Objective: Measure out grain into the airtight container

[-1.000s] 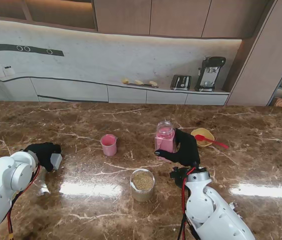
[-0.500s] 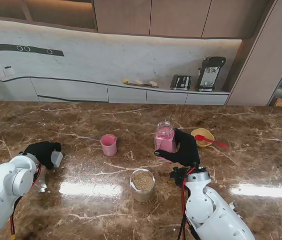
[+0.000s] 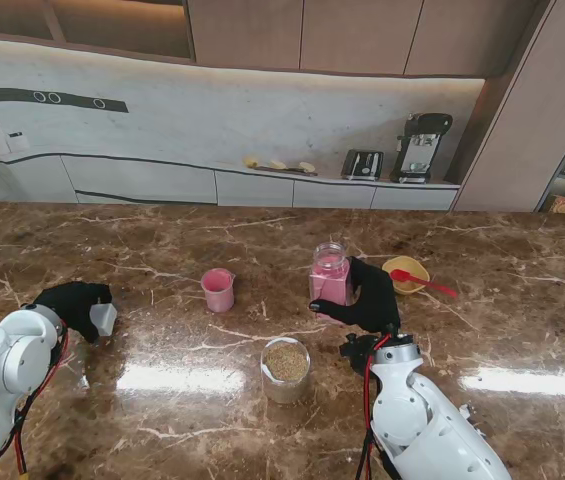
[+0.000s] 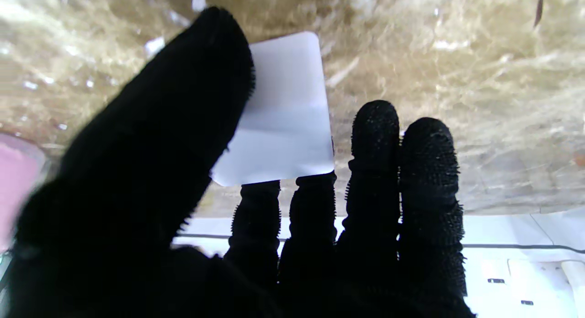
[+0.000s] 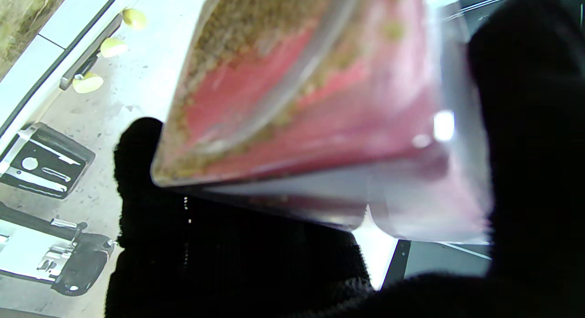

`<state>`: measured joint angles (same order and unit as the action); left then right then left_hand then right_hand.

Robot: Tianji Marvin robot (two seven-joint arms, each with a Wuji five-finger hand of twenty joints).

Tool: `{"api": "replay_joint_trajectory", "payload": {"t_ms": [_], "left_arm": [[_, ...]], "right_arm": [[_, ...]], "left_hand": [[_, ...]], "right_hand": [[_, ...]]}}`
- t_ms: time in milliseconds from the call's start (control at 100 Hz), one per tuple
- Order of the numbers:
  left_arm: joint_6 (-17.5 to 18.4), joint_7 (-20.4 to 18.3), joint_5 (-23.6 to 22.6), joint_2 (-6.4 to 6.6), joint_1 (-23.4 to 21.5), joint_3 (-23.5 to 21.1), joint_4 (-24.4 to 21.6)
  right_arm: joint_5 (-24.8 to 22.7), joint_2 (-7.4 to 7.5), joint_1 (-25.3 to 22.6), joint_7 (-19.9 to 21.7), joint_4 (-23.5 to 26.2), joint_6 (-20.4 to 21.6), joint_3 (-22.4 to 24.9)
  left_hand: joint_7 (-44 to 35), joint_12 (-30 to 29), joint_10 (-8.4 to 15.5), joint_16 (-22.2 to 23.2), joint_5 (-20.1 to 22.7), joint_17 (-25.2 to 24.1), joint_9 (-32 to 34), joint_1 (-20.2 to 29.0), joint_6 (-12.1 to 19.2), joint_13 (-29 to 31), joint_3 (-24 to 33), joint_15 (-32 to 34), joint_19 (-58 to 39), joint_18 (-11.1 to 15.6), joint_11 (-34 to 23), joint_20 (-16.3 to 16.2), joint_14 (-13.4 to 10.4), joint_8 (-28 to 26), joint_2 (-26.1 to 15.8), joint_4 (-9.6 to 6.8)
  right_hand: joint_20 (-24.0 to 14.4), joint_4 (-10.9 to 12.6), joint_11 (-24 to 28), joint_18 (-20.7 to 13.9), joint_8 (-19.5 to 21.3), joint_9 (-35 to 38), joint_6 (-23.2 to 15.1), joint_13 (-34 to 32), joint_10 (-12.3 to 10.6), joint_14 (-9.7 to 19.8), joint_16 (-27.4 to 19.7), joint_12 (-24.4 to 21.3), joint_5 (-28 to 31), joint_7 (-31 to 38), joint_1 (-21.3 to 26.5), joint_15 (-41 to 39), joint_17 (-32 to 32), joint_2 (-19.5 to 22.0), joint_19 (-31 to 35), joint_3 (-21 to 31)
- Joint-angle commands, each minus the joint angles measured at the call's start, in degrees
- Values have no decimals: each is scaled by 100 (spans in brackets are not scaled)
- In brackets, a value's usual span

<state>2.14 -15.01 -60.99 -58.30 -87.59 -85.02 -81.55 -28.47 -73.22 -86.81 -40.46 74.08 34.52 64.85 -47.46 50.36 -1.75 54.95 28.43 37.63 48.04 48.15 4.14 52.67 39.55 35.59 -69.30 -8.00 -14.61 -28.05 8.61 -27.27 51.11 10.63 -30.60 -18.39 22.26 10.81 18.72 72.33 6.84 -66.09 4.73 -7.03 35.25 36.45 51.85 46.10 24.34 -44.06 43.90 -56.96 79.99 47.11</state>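
My right hand (image 3: pixel 370 297) gripped the clear pink container (image 3: pixel 329 274); at nine o'clock, my left hand (image 3: pixel 74 303) pinched a flat white rounded lid (image 3: pixel 103 318).

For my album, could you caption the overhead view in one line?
Right hand grips a pink clear jar; left hand holds a small white lid, glass bowl of brown grain between them.

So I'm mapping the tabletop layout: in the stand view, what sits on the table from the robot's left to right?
Left hand holding a white lid → pink cup → grain jar → pink container in the right hand → yellow dish → red spoon.
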Motion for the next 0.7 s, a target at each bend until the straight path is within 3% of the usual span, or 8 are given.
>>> {"api": "replay_joint_trajectory", "payload": {"t_ms": [0,320,510,690], "left_arm": [[99,34,2,26,11,-112,-187],[177,-601,672,-12,38,-521,-1408],[-57,-1222,1296,8,414,-203,-2144],[-432,-1626,1874,29,1025,389,-2521]], "right_arm": [[38,-15,-41,76,13,-22,-2],[26,-12,-42,63,20,-58,-6],[28,-11,-32,81,21,-56,-40],[-53,-15,-23,1,15,-25,-30]], "left_hand": [[-1451,358,29,-72,1432,116,986,575,554,209,773,248,-322,-163,-704,-100,385,-296,-1330,-183],[-1388,402,-28,-167,1439,98,986,599,457,193,736,277,-343,-200,-656,-115,416,-272,-1383,-176],[-1352,432,-63,-215,1440,73,980,630,411,177,675,283,-340,-219,-629,-128,434,-303,-1437,-180],[-1302,460,-83,-252,1426,79,976,645,365,178,622,276,-322,-204,-602,-129,429,-324,-1490,-185]], "right_hand": [[-20,371,506,-199,152,333,-2203,-271,-981,684,-4,163,715,930,1996,-378,-12,1126,146,2114],[-20,370,499,-200,151,323,-2205,-266,-979,684,-7,160,714,929,1994,-375,-13,1139,146,2107],[-20,370,494,-202,151,322,-2202,-259,-983,686,-11,157,707,927,1994,-367,-15,1138,144,2100],[-20,373,490,-202,156,316,-2207,-253,-952,685,-11,155,722,931,2008,-362,-15,1134,143,2096]]}}
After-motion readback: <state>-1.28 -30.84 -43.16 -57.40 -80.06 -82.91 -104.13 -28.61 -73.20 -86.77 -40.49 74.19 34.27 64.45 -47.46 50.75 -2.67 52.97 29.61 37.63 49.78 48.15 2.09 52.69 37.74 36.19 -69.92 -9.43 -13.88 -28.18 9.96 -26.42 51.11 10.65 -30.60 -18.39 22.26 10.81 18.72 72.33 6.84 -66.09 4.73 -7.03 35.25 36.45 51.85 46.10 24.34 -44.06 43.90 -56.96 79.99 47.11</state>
